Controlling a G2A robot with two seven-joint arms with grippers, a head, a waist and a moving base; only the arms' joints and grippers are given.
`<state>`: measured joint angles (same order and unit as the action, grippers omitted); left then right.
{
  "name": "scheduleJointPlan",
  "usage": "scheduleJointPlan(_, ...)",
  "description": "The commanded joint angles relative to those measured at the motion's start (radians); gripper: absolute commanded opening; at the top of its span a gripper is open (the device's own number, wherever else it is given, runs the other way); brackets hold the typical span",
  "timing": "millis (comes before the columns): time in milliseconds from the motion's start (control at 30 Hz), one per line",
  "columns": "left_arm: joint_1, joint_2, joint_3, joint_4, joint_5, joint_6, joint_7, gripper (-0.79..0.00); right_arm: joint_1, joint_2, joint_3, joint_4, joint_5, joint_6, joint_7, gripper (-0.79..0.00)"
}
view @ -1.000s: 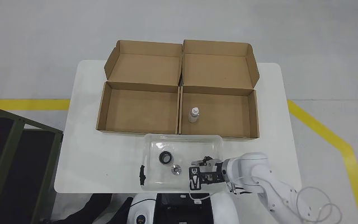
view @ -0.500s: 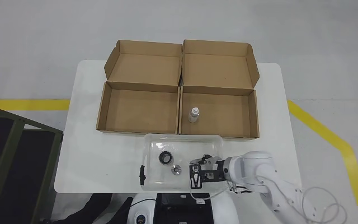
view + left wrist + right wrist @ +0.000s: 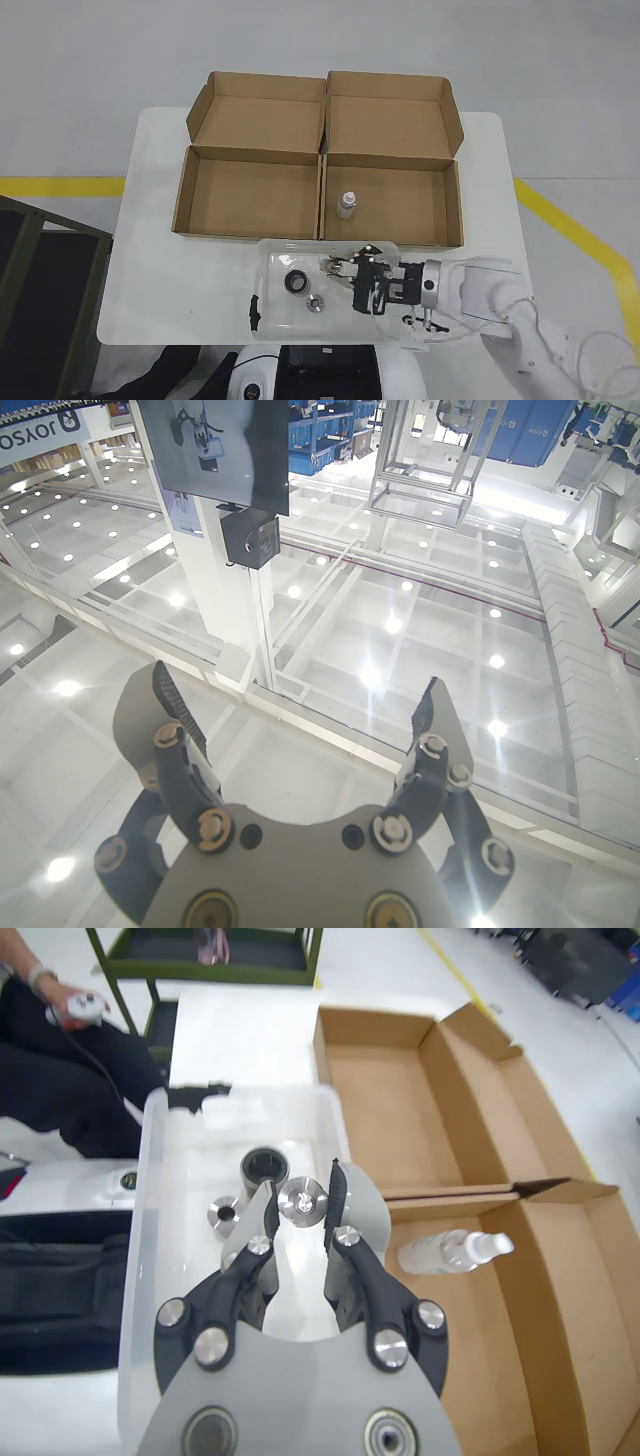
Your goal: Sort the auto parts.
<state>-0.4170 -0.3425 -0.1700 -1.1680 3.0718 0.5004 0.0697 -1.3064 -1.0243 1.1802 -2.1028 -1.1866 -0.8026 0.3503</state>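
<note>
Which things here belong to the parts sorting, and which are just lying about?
Job: right gripper, metal disc it grips, bearing sleeve, small ring, clear bin, two cardboard boxes, spray bottle in one box.
Lying about: green rack beside the table; left gripper, open, pointed at the ceiling.

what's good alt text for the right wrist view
The right tool grips a round silver part over a clear plastic bin holding a metal sleeve and a small ring. A spray bottle sits in the cardboard box alongside.

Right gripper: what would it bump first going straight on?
Hard to say: the dark-holed metal sleeve in the clear bin looks just beyond the round part clamped in the right gripper. Height is unclear, so it might pass over.
</note>
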Motion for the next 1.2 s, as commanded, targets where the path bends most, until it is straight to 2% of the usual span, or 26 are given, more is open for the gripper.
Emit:
scheduleJointPlan(0, 0.000, 0.000, 0.000, 0.000, 0.000, 0.000, 0.000, 0.000, -0.001, -0.001, 0.019, 0.001, 0.012, 0.027, -0.063, -0.785)
scheduleJointPlan(300, 0.000, 0.000, 0.000, 0.000, 0.000, 0.000, 0.000, 0.000, 0.027, -0.011, 0.078, 0.017, 0.114, 0.140, -0.240, -0.785)
scheduleJointPlan(533, 0.000, 0.000, 0.000, 0.000, 0.000, 0.000, 0.000, 0.000, 0.053, -0.018, 0.113, 0.000, 0.208, 0.171, -0.348, -0.785)
scheduleJointPlan(1167, 0.000, 0.000, 0.000, 0.000, 0.000, 0.000, 0.000, 0.000, 0.081, -0.029, 0.145, -0.031, 0.291, 0.135, -0.436, -0.785)
